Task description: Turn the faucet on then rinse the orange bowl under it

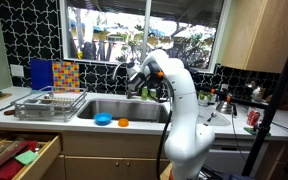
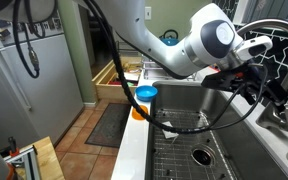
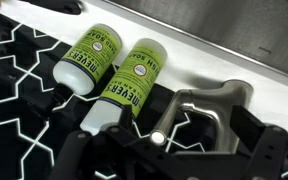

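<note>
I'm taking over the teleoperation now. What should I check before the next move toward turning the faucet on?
1. Gripper at the faucet: ok, the metal handle is just ahead in the wrist view.
2. Jaws open and empty: ok, they look spread wide with nothing between them.
3. Water running: no, no stream shows.
4. Orange bowl within easy reach: ok, it sits on the front counter edge beside the blue bowl.
5. Room around the handle: not ok, two green soap bottles sit close beside it.
</note>
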{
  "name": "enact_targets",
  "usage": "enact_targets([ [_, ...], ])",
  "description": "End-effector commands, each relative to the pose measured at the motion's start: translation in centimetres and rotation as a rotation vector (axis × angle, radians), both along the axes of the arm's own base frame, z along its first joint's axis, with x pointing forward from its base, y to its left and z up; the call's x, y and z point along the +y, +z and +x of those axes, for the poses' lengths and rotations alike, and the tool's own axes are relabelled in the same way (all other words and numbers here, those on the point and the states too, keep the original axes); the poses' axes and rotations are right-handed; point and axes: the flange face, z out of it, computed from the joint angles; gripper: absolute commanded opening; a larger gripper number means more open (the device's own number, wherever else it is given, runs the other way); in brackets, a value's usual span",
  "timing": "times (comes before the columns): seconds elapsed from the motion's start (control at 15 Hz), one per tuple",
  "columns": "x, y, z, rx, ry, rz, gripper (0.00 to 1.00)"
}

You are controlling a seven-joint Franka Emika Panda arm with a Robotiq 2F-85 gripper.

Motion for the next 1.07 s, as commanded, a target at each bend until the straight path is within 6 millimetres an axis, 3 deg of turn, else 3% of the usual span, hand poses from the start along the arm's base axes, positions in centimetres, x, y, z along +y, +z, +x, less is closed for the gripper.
enact_targets([
  [0.0,-2.2,-0.6,2.3,-0.058,-0.041,-0.058,1.00],
  [0.47,-3.2,-1.2,4.4,-0.114,-0.111,-0.149,1.00],
  [1.0,-3.7,-1.4,3.9,-0.050,-0.196,-0.242,1.00],
])
